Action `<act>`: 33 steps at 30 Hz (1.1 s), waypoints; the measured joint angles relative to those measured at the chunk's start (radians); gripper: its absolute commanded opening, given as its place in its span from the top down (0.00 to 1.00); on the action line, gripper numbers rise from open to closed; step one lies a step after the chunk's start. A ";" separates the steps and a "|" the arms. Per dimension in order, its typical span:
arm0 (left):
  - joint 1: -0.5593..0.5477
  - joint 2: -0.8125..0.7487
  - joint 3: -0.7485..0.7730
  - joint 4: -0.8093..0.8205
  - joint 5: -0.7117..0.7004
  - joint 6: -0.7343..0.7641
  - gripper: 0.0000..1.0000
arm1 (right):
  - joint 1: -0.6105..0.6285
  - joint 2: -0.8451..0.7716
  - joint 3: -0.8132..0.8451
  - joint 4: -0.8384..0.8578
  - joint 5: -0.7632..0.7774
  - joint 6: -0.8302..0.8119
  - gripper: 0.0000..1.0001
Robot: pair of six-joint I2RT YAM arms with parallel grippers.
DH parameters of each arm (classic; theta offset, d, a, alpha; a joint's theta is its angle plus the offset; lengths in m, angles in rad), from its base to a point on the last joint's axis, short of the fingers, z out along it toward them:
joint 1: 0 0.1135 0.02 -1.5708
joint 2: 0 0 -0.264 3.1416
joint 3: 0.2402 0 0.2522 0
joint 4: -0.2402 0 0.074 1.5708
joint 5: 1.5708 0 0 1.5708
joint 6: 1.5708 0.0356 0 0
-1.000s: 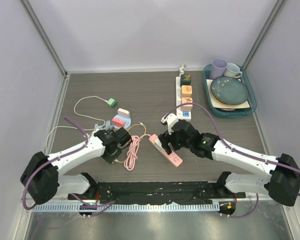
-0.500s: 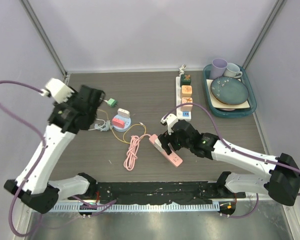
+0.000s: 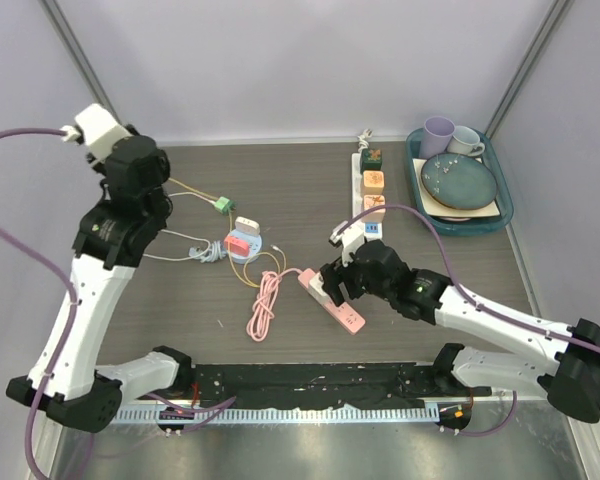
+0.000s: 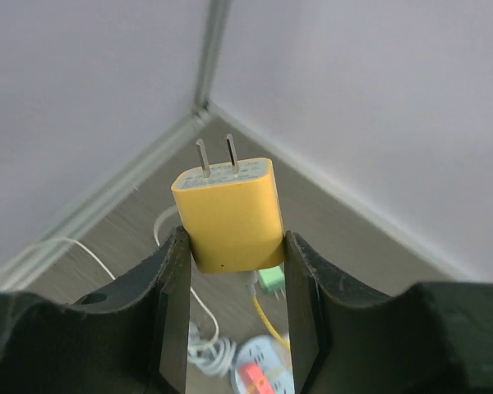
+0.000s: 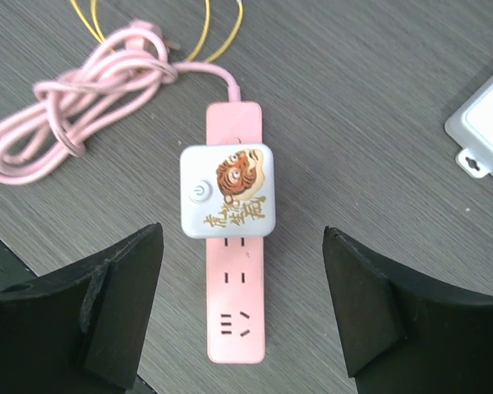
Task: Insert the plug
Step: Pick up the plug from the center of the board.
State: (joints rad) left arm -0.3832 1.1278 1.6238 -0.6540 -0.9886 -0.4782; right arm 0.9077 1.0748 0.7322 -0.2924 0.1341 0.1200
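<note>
- Left gripper (image 4: 236, 240) – jaws pressed onto the two flat sides of a yellow plug (image 4: 228, 205), which is pinched firmly with its body about half clear of the fingertips.
- Right gripper (image 5: 242, 271) – fingers spread wide, hovering above a pink power strip (image 5: 237, 320) with one finger to each side. No contact is visible.
- Plug, location – held aloft near the back-left corner of the table, well apart from the strip. A yellow cable (image 4: 264, 318) trails down from its rear.
- Plug, orientation – long axis runs in line with the fingers. Its two flat prongs lead away from the wrist, toward the wall corner rather than down at the table.
- Strip, condition – lies flat on the table between the arms. A white adapter (image 5: 228, 190) with a tiger print fills the middle, and a two-slot and a three-slot socket stand free at the end away from the cord.
- Handling note, judged:
  - Carry the plug over to the strip.
  - Tip the wrist until the prongs point straight down.
  - Square the blades to the free two-slot socket.
  - Push along the plug's own axis; a tilted entry would likely jam.
  - Have the right gripper pin the strip first so it cannot skid.
  - Keep the cable slack.
</note>
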 measured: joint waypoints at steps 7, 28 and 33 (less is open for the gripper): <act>-0.001 -0.007 -0.294 -0.038 0.417 -0.219 0.82 | 0.000 -0.107 -0.085 0.184 -0.059 0.051 0.22; -0.216 -0.131 -0.717 0.161 0.814 -0.915 0.81 | 0.026 0.162 -0.149 1.004 -0.040 0.303 0.24; -0.260 -0.122 -0.726 0.224 0.813 -0.974 0.81 | 0.033 0.216 -0.090 1.046 -0.023 0.303 0.27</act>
State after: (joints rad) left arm -0.6434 1.0061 0.8978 -0.4301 -0.1757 -1.4525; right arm 0.9409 1.2903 0.6422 0.7536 0.1108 0.4232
